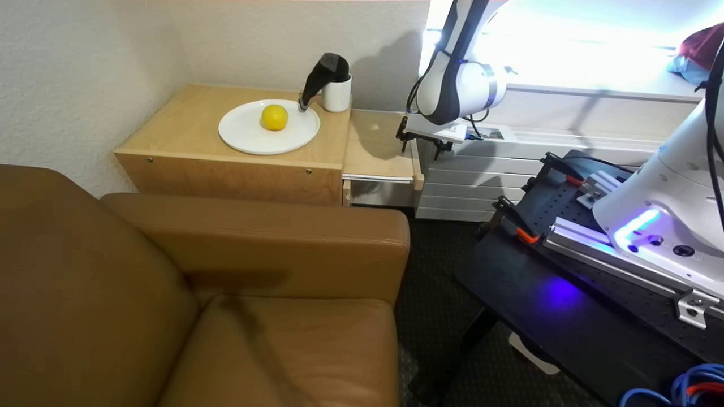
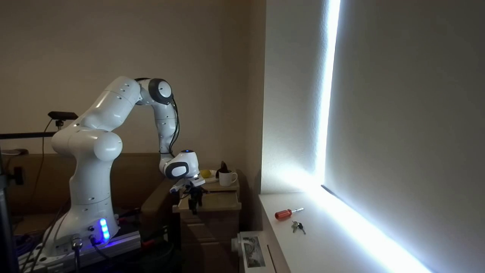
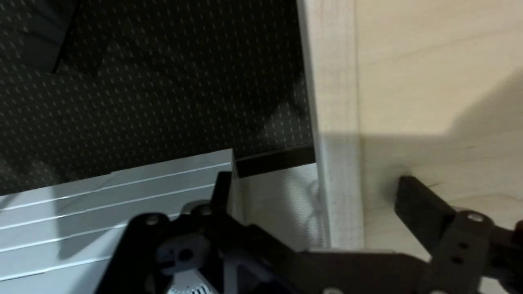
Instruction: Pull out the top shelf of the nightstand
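Nearest the wrist camera we find the tool (image 3: 314,181), its fingers (image 3: 425,212) set wide apart: one is over the panel of the top shelf (image 3: 449,49), the other past its straight end strip (image 3: 337,102). We cannot tell whether either finger touches the wood. The shelf, a flat board of pale tan wood with fine grain, extends from the nightstand (image 1: 226,178) just below the top; a shadow crosses it.

Beyond the end strip we note dark patterned carpet (image 3: 163,81) as the open side. A white slatted radiator (image 3: 122,204) stands near, with pale wall visible between it and the strip.

The nightstand's flat top forms the surface (image 1: 192,121). On it we identify a white plate (image 1: 249,141) carrying a round yellow object (image 1: 274,117). Just beside the plate stands a white mug (image 1: 337,95) containing a black item (image 1: 325,73), which slants down over the plate's rim.

A brown leather sofa (image 1: 254,243) adjoins, its armrest partly hiding the nightstand's side. In an exterior view, the windowsill (image 2: 322,246) bears a red-handled screwdriver (image 2: 284,214) and keys (image 2: 298,227), near one another, beside a bright band of light.
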Tool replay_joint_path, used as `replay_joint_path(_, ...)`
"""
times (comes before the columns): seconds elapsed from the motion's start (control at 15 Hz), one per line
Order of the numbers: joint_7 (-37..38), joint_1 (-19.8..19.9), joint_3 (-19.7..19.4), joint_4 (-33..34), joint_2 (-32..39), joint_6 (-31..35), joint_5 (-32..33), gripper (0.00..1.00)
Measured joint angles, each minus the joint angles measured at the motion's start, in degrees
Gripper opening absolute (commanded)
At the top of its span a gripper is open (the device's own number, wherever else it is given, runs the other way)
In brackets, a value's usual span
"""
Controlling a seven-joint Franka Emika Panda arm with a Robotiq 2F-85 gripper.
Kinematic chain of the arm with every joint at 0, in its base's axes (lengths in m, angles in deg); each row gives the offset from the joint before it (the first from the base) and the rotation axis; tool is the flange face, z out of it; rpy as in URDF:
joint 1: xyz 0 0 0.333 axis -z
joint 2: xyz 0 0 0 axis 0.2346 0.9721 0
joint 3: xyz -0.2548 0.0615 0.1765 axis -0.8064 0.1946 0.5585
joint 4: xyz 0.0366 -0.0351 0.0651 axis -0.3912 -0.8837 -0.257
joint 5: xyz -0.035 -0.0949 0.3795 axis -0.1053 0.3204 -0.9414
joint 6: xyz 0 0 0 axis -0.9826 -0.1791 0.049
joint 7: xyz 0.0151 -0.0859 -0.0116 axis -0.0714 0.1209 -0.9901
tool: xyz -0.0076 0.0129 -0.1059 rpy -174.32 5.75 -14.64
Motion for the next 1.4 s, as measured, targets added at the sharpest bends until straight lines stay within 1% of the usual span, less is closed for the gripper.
replay_joint_path(0.2,0.00,-0.69,-1.93,-2.59,-1.23,-0.80,0.00,1.00)
replay_joint_path(0.47,0.00,-0.99,-3.14,-4.26,-2.00,-1.55,0.01,1.00)
replay_joint_path(0.87,0.00,-0.44,-2.49,-4.66,-2.03,-0.65,0.01,1.00)
replay_joint_path(1.13,0.00,0.47,-1.30,-5.37,-1.79,1.76,0.01,1.00)
replay_joint_path(1.4,0.00,0.52,-1.20,-6.68,-1.63,4.11,-0.14,1.00)
